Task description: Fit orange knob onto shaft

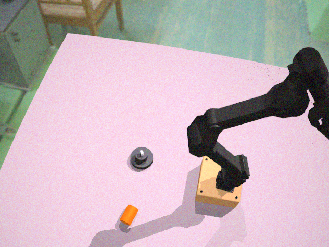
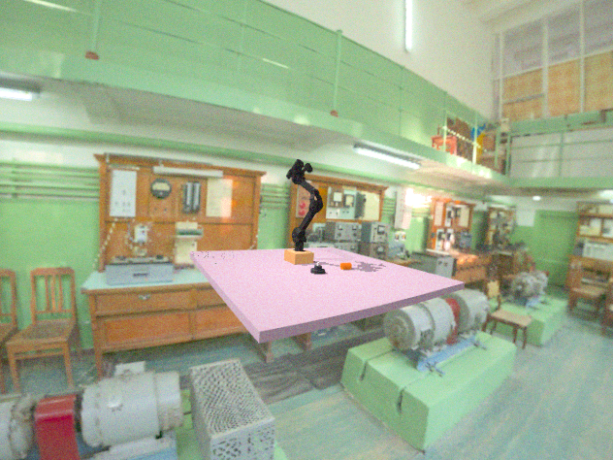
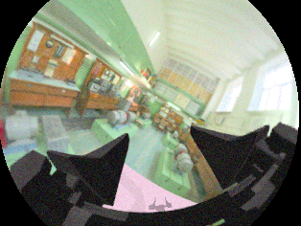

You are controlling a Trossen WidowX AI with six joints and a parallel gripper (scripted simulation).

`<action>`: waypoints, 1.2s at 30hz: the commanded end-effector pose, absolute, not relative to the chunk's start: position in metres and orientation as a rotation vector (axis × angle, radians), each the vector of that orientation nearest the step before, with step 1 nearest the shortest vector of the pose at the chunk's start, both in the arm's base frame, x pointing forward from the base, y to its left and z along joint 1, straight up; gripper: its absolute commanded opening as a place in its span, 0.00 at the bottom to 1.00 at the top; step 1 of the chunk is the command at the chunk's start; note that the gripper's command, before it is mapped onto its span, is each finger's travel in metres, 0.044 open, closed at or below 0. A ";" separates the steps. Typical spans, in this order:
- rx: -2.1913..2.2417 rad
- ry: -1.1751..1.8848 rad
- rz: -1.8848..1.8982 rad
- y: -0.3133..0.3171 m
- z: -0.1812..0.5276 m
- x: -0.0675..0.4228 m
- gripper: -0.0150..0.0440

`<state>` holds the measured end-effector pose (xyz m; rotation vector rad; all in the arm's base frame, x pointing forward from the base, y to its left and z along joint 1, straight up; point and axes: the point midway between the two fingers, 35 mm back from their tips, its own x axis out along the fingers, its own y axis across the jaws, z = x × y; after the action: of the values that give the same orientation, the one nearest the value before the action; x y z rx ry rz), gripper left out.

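The orange knob (image 1: 129, 214) (image 2: 345, 265) lies on the pink table (image 1: 92, 106) (image 2: 276, 297), near its front edge in the top view. Its hole does not show. The dark round pedestal (image 1: 142, 160) (image 2: 317, 270) stands mid-table, with the short silver shaft (image 1: 141, 153) upright in its middle. My gripper (image 3: 159, 133) (image 2: 300, 168) is open and empty. It is raised high above the table, far from both the knob and the pedestal. In the wrist view its two dark fingers frame the workshop hall, and neither the knob nor the pedestal shows there.
The black arm (image 1: 239, 111) rises from a tan wooden base block (image 1: 210, 186) (image 2: 298, 256) to the right of the pedestal. Its shadow falls across the table towards the knob. Off the table are a wooden chair (image 1: 79, 13) and workshop benches.
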<state>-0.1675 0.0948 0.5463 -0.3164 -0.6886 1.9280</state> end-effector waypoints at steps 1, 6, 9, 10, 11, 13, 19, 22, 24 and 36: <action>-0.313 -0.695 1.937 0.093 0.546 -0.170 0.98; -0.213 -0.877 2.177 0.031 0.540 -0.216 1.00; -0.133 -0.997 2.334 -0.018 0.533 -0.235 1.00; -0.108 -1.031 2.379 -0.033 0.531 -0.239 1.00; -0.072 -1.016 2.413 -0.039 0.530 -0.240 1.00; 0.014 -1.045 2.522 -0.069 0.525 -0.245 1.00; 0.176 -1.313 2.765 -0.170 0.505 -0.236 1.00; 0.269 -1.432 2.868 -0.214 0.494 -0.220 1.00; 0.338 -1.511 2.934 -0.242 0.486 -0.205 1.00; 0.809 -2.018 3.204 -0.362 0.428 -0.068 1.00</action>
<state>-0.1184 -0.3327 0.4496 0.6505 -1.8421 3.1443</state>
